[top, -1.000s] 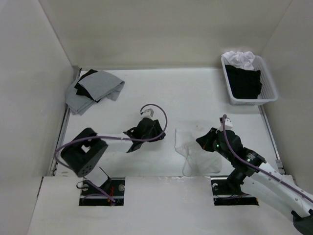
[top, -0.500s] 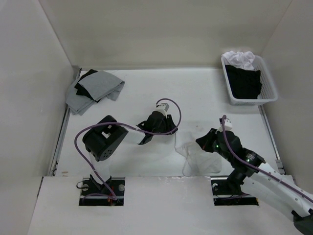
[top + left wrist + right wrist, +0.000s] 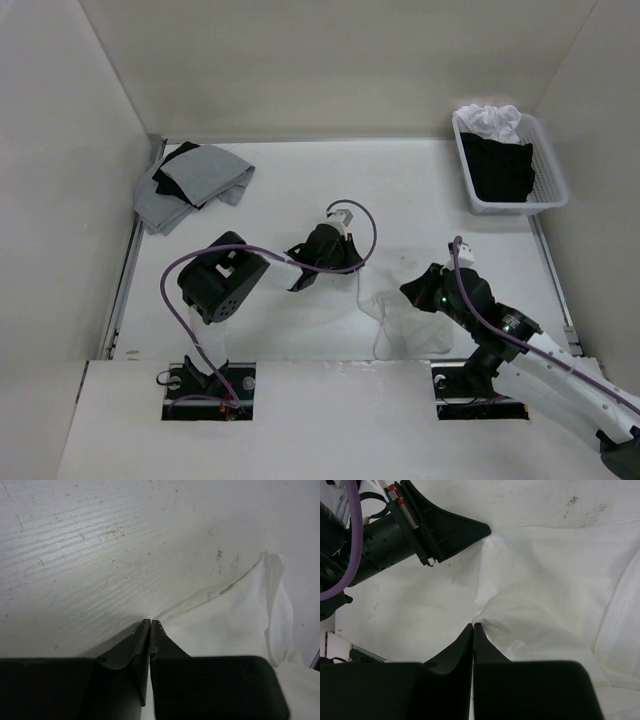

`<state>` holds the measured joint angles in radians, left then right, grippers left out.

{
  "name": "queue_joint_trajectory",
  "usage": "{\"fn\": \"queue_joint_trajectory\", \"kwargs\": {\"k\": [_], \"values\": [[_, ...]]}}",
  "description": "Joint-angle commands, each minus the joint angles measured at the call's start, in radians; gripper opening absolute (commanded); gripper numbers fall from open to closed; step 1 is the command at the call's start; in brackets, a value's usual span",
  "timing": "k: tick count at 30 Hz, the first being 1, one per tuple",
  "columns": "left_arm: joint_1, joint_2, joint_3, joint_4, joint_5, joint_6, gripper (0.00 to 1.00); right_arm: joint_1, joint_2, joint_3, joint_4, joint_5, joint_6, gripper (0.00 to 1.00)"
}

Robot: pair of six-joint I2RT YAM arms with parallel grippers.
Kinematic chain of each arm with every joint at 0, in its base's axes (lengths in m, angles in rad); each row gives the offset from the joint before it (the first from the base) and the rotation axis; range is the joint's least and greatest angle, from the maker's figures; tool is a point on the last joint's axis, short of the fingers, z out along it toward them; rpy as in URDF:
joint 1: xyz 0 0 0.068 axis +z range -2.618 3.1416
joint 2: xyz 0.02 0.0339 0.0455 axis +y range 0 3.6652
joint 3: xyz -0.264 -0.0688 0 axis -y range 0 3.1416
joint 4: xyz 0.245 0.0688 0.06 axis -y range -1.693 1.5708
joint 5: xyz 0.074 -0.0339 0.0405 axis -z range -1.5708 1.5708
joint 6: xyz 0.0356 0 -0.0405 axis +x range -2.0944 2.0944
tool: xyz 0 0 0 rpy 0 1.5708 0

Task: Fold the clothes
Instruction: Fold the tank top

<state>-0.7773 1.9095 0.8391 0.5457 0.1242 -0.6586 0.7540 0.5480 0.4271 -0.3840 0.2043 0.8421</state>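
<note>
Left wrist view is showing black left fingers [image 3: 134,647] pinching the thin white camisole [image 3: 230,630] at its edge; right fingers [image 3: 454,652] are pinching its wrinkled fold.

The white table [image 3: 400,190] has a scuffed, faintly ridged surface. A thin white top [image 3: 405,320] lies crumpled on it near the front, right of centre. At the far left corner a grey garment [image 3: 205,180] lies with a black one [image 3: 178,172]. A white basket [image 3: 553,195] of clothes stands at the far right.
</note>
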Motion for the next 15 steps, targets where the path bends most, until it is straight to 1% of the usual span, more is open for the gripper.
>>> {"fn": "queue_joint_trajectory", "kwargs": {"k": [1, 4, 8, 11, 15], "values": [[0.020, -0.052, -0.015, 0.002, -0.033, -0.004, 0.00, 0.000, -0.013, -0.002, 0.051, -0.003, -0.001, 0.02], [0.049, -0.140, -0.058, 0.013, -0.063, -0.045, 0.00, -0.005, -0.019, 0.010, 0.047, -0.003, -0.011, 0.02], [0.089, -0.320, -0.129, 0.000, -0.096, -0.105, 0.00, -0.014, -0.025, 0.056, 0.042, -0.003, -0.040, 0.02], [0.117, -0.525, -0.184, -0.053, -0.159, -0.142, 0.00, -0.025, -0.022, 0.114, 0.040, -0.003, -0.072, 0.02], [0.126, -0.852, -0.210, -0.222, -0.308, -0.151, 0.00, -0.023, -0.016, 0.208, 0.033, -0.005, -0.110, 0.01]]}}
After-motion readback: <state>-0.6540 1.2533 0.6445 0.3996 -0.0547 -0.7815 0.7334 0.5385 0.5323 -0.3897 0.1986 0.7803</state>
